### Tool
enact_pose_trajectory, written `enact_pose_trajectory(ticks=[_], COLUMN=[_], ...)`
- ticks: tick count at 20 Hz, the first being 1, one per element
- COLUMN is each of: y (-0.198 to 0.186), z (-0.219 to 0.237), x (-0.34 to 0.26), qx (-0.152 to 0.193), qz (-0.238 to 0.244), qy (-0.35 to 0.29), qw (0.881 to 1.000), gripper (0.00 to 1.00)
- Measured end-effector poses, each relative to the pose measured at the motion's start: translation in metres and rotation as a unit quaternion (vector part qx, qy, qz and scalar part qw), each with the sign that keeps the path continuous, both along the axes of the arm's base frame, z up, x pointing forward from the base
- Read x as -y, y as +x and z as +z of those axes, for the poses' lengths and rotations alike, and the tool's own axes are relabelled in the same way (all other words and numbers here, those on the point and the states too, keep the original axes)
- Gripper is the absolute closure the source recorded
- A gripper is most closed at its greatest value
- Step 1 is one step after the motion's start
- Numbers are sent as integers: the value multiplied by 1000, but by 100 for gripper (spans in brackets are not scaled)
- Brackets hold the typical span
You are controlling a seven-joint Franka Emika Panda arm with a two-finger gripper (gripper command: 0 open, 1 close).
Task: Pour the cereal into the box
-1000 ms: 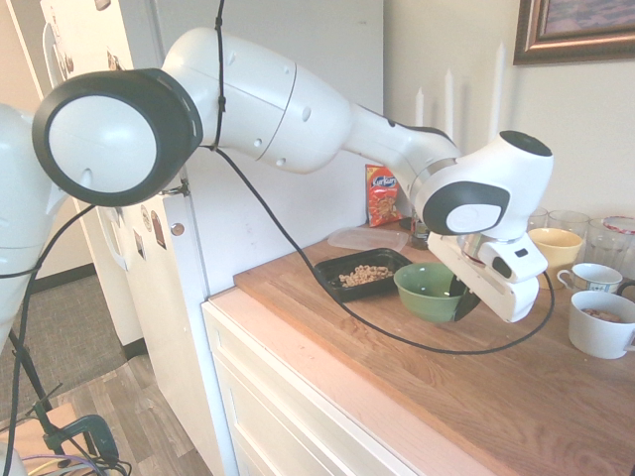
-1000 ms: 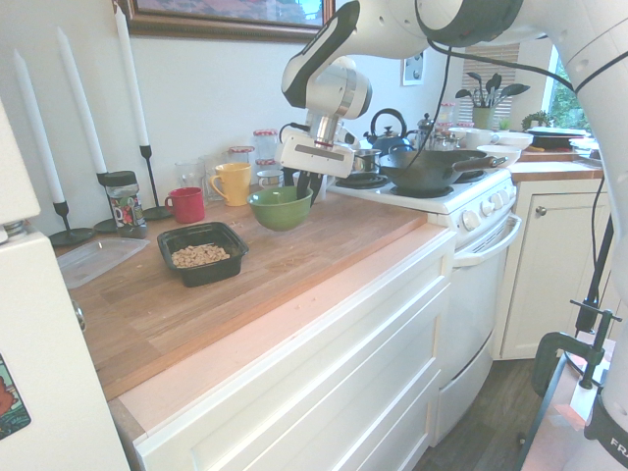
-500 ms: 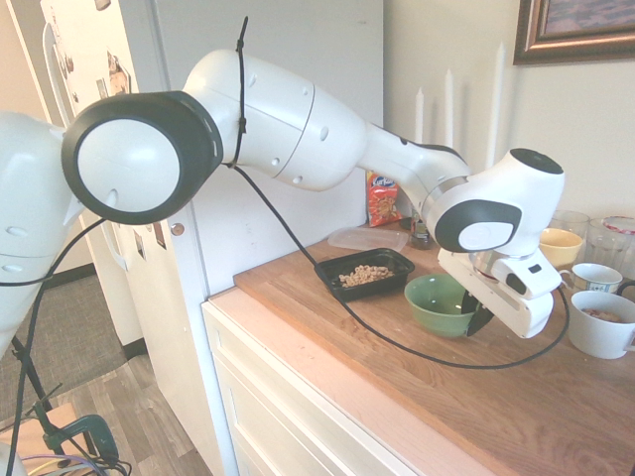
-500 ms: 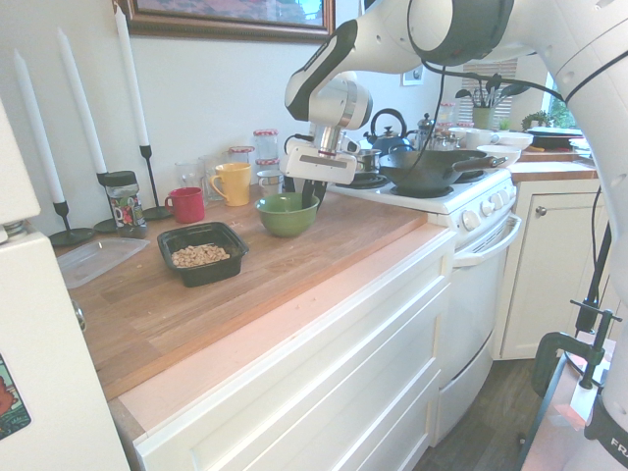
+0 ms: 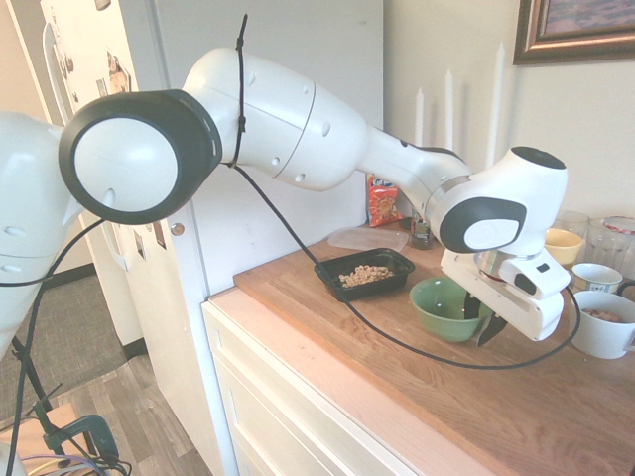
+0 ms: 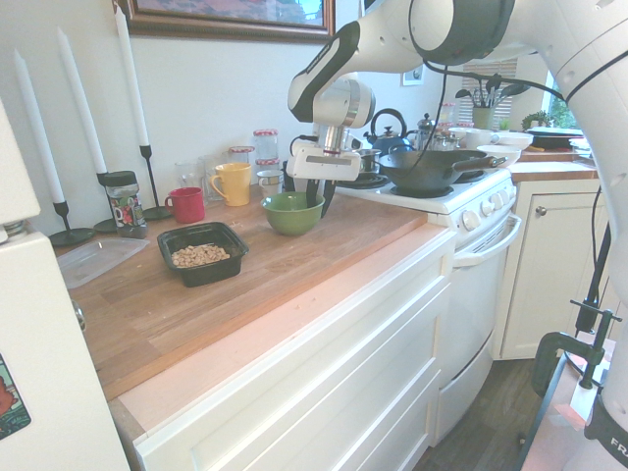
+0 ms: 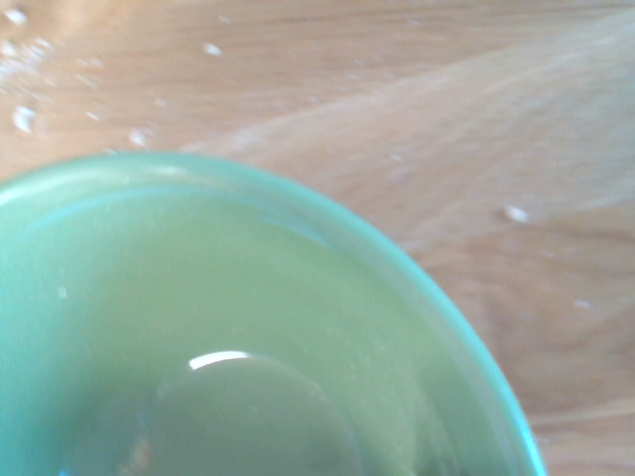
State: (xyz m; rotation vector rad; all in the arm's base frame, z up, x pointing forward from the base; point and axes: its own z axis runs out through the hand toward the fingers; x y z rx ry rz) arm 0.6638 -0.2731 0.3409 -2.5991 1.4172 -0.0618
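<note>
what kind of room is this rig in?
A home kitchen: a white stove with a black pan and a kettle, a wooden countertop over white drawers, mugs along the wall.

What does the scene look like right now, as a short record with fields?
cereal: heaped in the black box, on the wooden counter
green bowl: upright on the counter, looks empty in the wrist view
gripper: pointing down at the bowl's rim, fingers parted, one on either side of the rim
task: pour looks done
</note>
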Motion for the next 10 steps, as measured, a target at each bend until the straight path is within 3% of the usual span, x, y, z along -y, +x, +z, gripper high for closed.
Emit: enact_pose_trajectory(ticks=[10], y=[-4], z=[75], x=[-6], qx=[15], qz=[46], qy=[-98], qw=[994], gripper=[0])
